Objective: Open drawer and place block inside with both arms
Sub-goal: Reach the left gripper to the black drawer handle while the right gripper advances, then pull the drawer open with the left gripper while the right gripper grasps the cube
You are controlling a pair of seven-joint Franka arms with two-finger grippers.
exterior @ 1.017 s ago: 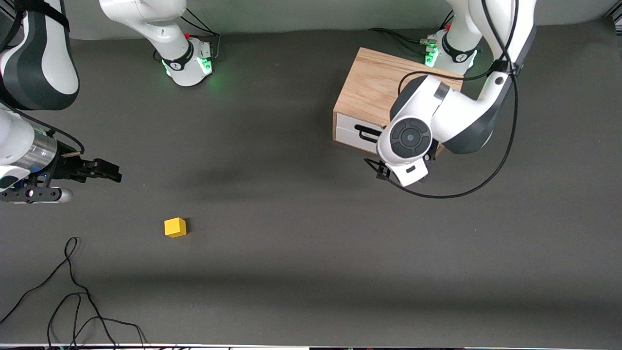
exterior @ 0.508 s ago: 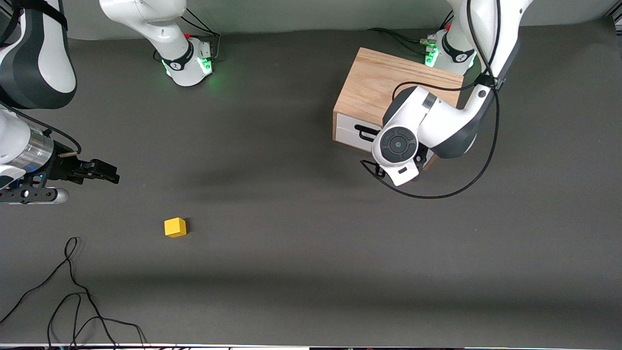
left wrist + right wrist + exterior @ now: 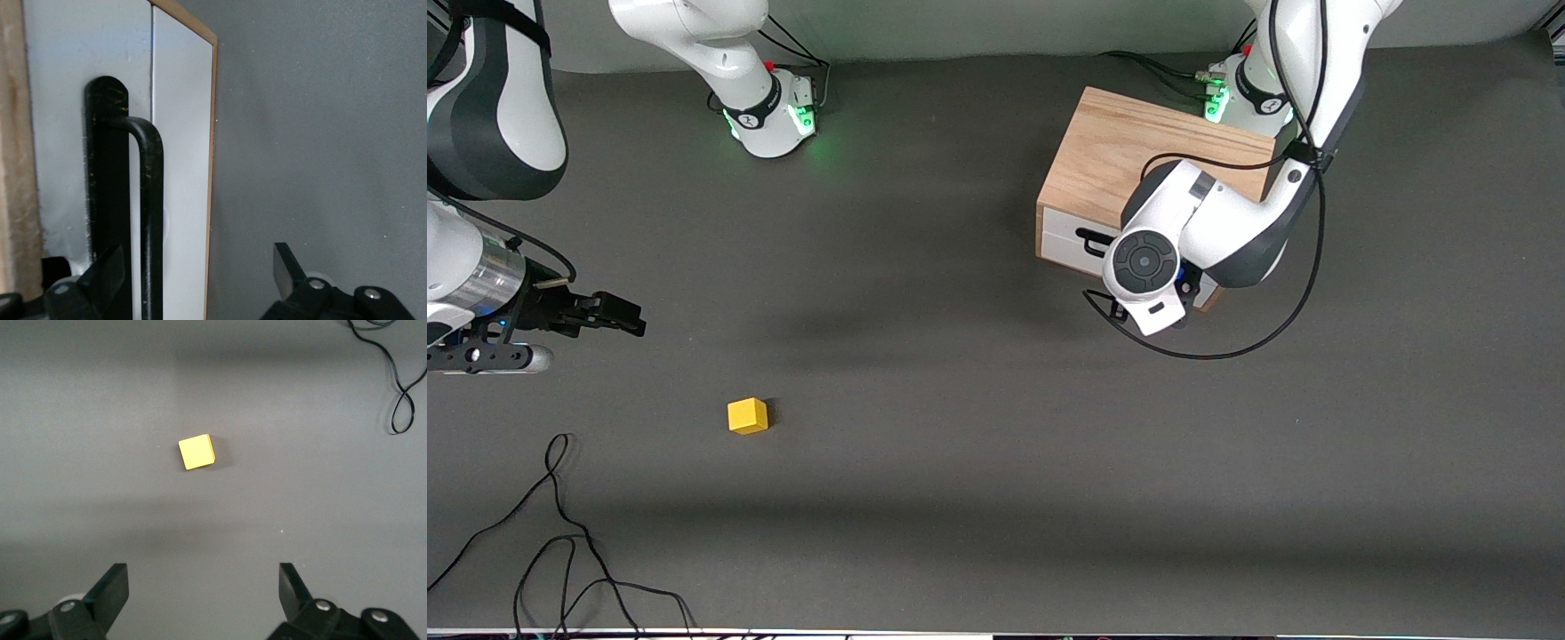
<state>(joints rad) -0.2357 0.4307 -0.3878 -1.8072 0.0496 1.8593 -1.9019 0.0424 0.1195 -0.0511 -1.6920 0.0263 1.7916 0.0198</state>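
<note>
The oak cabinet (image 3: 1138, 160) stands toward the left arm's end of the table, its white drawer (image 3: 1065, 238) flush and shut. My left gripper (image 3: 198, 270) is open in front of the drawer. The black bar handle (image 3: 151, 220) stands between its fingers, close to one fingertip (image 3: 107, 270). In the front view the left arm's wrist (image 3: 1145, 263) hides that gripper. The yellow block (image 3: 747, 415) lies on the mat toward the right arm's end. My right gripper (image 3: 630, 316) hangs open and empty over bare mat, apart from the block (image 3: 197, 451).
A loose black cable (image 3: 560, 533) curls on the mat near the front camera's edge at the right arm's end, also seen as a cable loop (image 3: 400, 393). The dark grey mat (image 3: 960, 427) stretches bare between block and cabinet.
The left arm's wrist has drawn in closer to the drawer front and handle. The right gripper has barely shifted; the block has not moved.
</note>
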